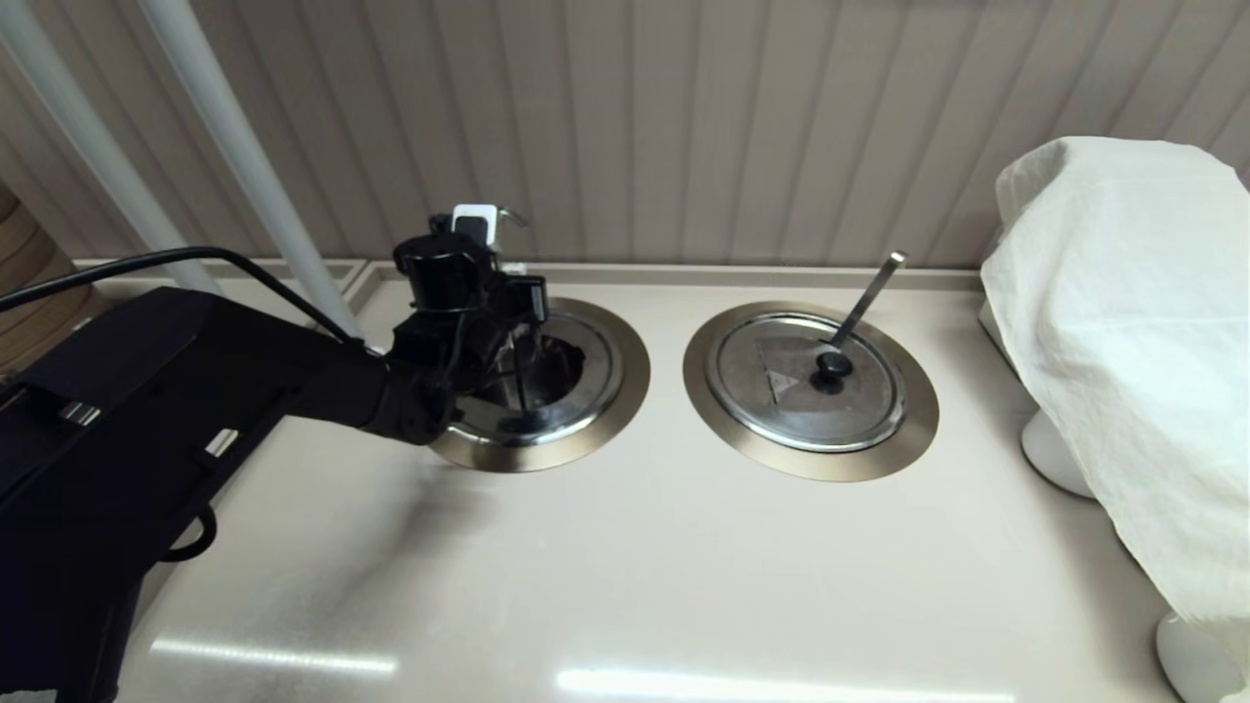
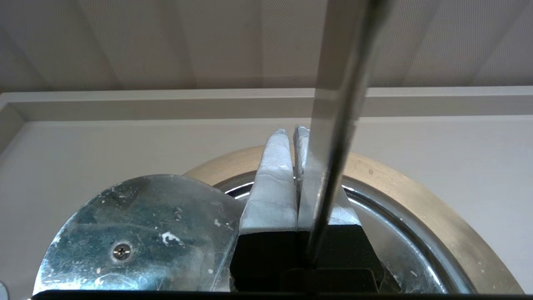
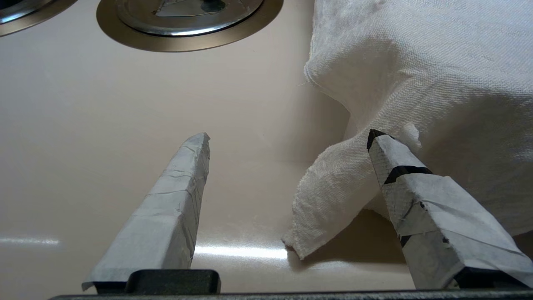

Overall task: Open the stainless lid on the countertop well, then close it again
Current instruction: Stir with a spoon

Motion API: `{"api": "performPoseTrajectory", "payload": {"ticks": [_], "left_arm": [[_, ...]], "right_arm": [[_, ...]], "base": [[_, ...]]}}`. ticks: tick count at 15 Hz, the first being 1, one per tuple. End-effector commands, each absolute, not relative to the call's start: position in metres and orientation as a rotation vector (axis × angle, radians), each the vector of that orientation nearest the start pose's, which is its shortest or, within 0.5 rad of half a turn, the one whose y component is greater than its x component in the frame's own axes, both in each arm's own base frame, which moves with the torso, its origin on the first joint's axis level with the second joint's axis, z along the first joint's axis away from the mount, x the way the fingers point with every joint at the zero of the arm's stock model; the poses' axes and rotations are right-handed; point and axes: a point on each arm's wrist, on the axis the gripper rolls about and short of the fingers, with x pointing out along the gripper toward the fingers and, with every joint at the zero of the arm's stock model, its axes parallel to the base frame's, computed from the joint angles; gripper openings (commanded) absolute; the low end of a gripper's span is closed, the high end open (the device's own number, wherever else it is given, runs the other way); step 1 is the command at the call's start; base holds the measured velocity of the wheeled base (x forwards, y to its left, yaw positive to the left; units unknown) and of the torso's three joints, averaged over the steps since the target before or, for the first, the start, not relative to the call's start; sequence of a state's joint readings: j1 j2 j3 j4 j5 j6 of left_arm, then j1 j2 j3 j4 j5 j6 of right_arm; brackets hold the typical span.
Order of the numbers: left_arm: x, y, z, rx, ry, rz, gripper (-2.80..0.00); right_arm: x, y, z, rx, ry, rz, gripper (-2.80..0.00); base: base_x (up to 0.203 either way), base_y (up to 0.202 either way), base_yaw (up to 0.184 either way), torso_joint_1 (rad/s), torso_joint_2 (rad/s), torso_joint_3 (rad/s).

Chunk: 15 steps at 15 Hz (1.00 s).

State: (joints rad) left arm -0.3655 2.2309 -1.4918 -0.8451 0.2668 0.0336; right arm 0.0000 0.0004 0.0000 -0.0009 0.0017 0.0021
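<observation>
The countertop well [image 1: 630, 376] with its wide brushed rim [image 2: 416, 187] lies at the left. The stainless lid [image 1: 576, 400] has its folding half [image 2: 141, 233] swung up, underside and screw showing, so a dark opening shows in the well. My left gripper [image 2: 291, 130] hangs over the well right beside that raised half, shut, with nothing seen between its fingers. The thin ladle handle [image 2: 337, 125] rises close past it, its hook tip [image 1: 510, 217] near the wall. The lid's black knob is hidden. My right gripper [image 3: 288, 135] is open above the counter, holding nothing.
The twin well [image 1: 811, 459] at centre right has its lid [image 1: 771, 371] down and a straight ladle handle [image 1: 869, 293]. A white cloth [image 1: 1123, 322] covers something at the right, near my right fingers [image 3: 416, 196]. White poles [image 1: 234, 146] stand at the back left.
</observation>
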Motion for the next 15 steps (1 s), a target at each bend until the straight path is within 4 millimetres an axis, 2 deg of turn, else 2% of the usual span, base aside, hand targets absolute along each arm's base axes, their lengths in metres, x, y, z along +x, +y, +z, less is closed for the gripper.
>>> {"api": "performPoseTrajectory", "payload": {"ticks": [1, 3, 6, 9, 12, 15], "left_arm": [[0.425, -0.162, 0.189, 0.005, -0.093, -0.129, -2.80], [0.410, -0.169, 0.185, 0.024, -0.060, -0.230, -2.80], [0.402, -0.193, 0.182, 0.017, -0.073, -0.294, -2.80], [0.412, -0.199, 0.178, 0.010, -0.089, -0.273, -2.80], [0.435, -0.204, 0.171, -0.024, -0.121, -0.165, -2.80], [0.448, -0.183, 0.174, -0.025, -0.134, -0.095, -2.80]], "right_arm": [[-0.023, 0.000, 0.076, 0.002, -0.002, 0.003, 0.00], [-0.023, 0.000, 0.076, 0.002, -0.002, 0.002, 0.00], [-0.023, 0.000, 0.076, 0.003, -0.002, 0.002, 0.00], [-0.023, 0.000, 0.076, 0.002, -0.002, 0.002, 0.00], [-0.023, 0.000, 0.076, 0.002, -0.002, 0.002, 0.00], [-0.023, 0.000, 0.076, 0.002, -0.002, 0.002, 0.00]], "base": [[0.000, 0.000, 0.000, 0.000, 0.00, 0.000], [0.000, 0.000, 0.000, 0.000, 0.00, 0.000], [0.000, 0.000, 0.000, 0.000, 0.00, 0.000], [0.000, 0.000, 0.000, 0.000, 0.00, 0.000], [0.000, 0.000, 0.000, 0.000, 0.00, 0.000], [0.000, 0.000, 0.000, 0.000, 0.00, 0.000]]}}
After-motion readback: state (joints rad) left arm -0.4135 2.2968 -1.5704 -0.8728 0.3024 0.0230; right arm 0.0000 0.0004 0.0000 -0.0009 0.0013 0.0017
